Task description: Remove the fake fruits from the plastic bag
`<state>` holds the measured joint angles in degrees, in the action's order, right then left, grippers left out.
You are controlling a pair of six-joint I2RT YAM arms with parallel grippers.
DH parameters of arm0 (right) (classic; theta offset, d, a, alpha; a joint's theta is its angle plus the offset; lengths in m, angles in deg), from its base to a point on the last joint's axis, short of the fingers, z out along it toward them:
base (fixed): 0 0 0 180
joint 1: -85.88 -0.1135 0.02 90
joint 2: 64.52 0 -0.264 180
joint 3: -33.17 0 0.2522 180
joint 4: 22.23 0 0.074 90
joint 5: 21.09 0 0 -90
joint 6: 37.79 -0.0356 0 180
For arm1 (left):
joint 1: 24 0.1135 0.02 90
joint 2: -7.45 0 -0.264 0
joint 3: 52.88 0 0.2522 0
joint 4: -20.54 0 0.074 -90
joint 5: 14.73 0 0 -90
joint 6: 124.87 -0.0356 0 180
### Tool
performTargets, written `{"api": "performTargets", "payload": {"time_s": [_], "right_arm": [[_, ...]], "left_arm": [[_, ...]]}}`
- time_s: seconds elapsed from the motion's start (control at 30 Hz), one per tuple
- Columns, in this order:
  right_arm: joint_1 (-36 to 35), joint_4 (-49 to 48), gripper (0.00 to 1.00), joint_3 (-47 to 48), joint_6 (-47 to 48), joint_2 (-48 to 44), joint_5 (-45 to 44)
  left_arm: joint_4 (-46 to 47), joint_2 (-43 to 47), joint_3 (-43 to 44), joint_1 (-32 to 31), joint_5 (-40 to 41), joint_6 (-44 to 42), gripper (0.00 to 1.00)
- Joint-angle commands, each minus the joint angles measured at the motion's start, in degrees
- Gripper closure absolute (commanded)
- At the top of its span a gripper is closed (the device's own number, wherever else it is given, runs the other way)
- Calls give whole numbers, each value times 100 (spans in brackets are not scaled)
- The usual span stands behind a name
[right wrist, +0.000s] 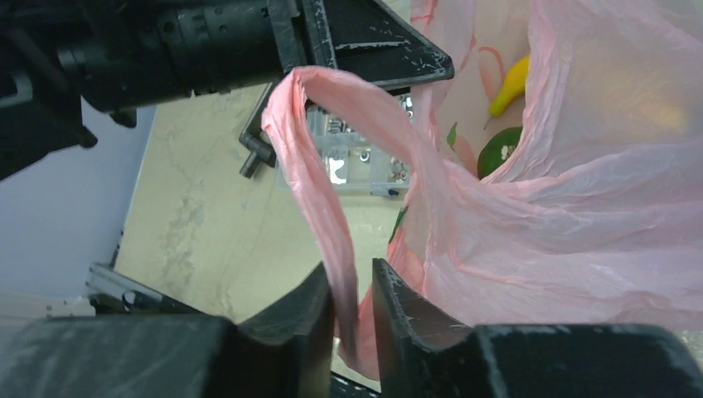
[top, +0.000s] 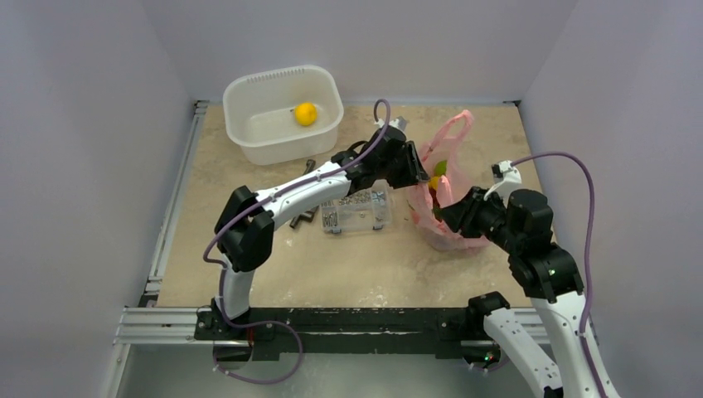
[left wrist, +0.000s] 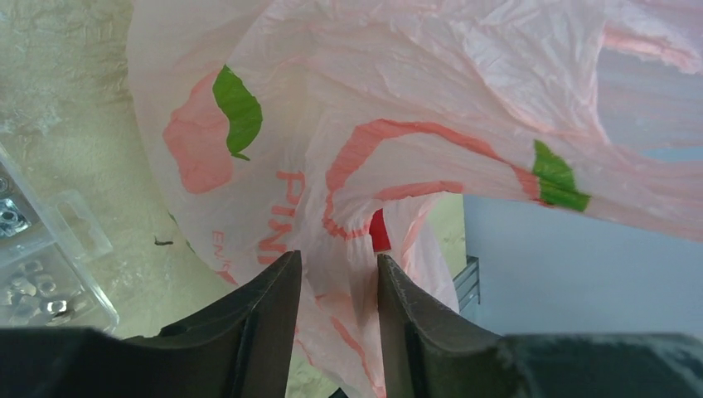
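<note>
Pink translucent film, thin and heavily creased, makes up the plastic bag (top: 452, 199) (left wrist: 431, 99) (right wrist: 580, 207). It is printed with darker pink shapes, green leaves and partial lettering. It sits on the bench (top: 332, 274) near the right edge, about midway between the near and far edges. One loop handle (top: 461, 124) reaches toward the far edge.

The bag mouth is held open. Inside, the right wrist view shows a yellow banana (right wrist: 511, 81) and just below it a rounded green fruit (right wrist: 497, 151), both partly veiled by film. A small red patch shows behind the film in the left wrist view, and I cannot tell if it is fruit or print.

The left pincer (top: 417, 172) (left wrist: 338, 286) is at the bag's left side, its fingers narrowly apart with a gathered fold of film between them. The right pincer (top: 445, 214) (right wrist: 354, 290) is at the bag's near side, slightly apart around a twisted strip of handle that runs up to the left pincer.

A white plastic tub (top: 249, 87) stands at the far left corner and holds one round yellow fruit (top: 306, 114). A clear rigid box (top: 356, 210) (left wrist: 41, 265) (right wrist: 365, 170) lies near the middle of the bench, just left of the bag, and holds small metal fasteners (left wrist: 12, 217) in compartments.
</note>
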<state>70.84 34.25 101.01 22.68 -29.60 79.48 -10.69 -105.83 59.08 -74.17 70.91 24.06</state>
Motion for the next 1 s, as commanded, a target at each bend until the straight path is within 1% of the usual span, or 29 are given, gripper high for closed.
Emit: {"api": "performTargets", "payload": {"time_s": [0.0,0.03,0.07,0.13,0.2,0.23,0.27,0.3,0.33,0.37,0.43,0.47,0.5,0.53,0.6,0.7,0.77,0.8,0.87,0.97], "right_arm": [[-7,217,71,90,555,-21,962],[-7,415,68,135,697,26,1141],[-7,621,66,191,851,68,1360],[-4,988,64,235,1122,117,1751],[-7,1276,63,360,1299,133,1965],[-7,1364,63,516,1319,119,1841],[-7,1405,61,696,1247,106,1558],[-7,1407,56,892,1065,108,1151],[-7,1369,49,1108,968,145,820],[-5,1381,39,1356,858,215,340],[-7,1373,25,1810,605,433,-664],[-7,1327,17,1967,448,545,-1132],[-7,1274,11,2117,327,688,-1577],[-7,1207,7,2236,259,842,-1847],[-7,969,6,2519,306,1278,-1799],[-6,885,6,3066,379,1880,-1706],[0,800,3,3174,543,2283,-1779],[-3,869,4,3237,628,2522,-1823],[-7,932,7,3177,743,2790,-1813],[-7,706,7,2590,856,2687,-1220]], "left_arm": [[435,120,6,81,-179,-411,70],[569,183,-104,137,-331,-447,80],[782,256,-246,213,-490,-455,88],[1294,350,-520,383,-981,-428,100],[1621,397,-661,533,-1427,-396,100],[1830,426,-732,595,-1590,-396,100],[2023,476,-830,630,-1716,-388,100],[2177,519,-941,650,-1807,-357,100],[2334,567,-1061,665,-1874,-316,100],[2454,596,-1152,681,-1936,-275,100],[2608,642,-1314,698,-2015,-197,100],[2661,652,-1365,707,-2052,-189,100],[2692,669,-1398,710,-2062,-201,100],[2669,681,-1419,711,-2047,-212,100],[2607,684,-1419,723,-2043,-244,100],[2565,667,-1388,745,-2055,-266,100],[2554,671,-1369,752,-2060,-290,100],[2557,674,-1372,747,-2044,-288,100],[2575,675,-1360,763,-2036,-248,100],[2598,637,-1271,778,-2064,-206,100]]}}
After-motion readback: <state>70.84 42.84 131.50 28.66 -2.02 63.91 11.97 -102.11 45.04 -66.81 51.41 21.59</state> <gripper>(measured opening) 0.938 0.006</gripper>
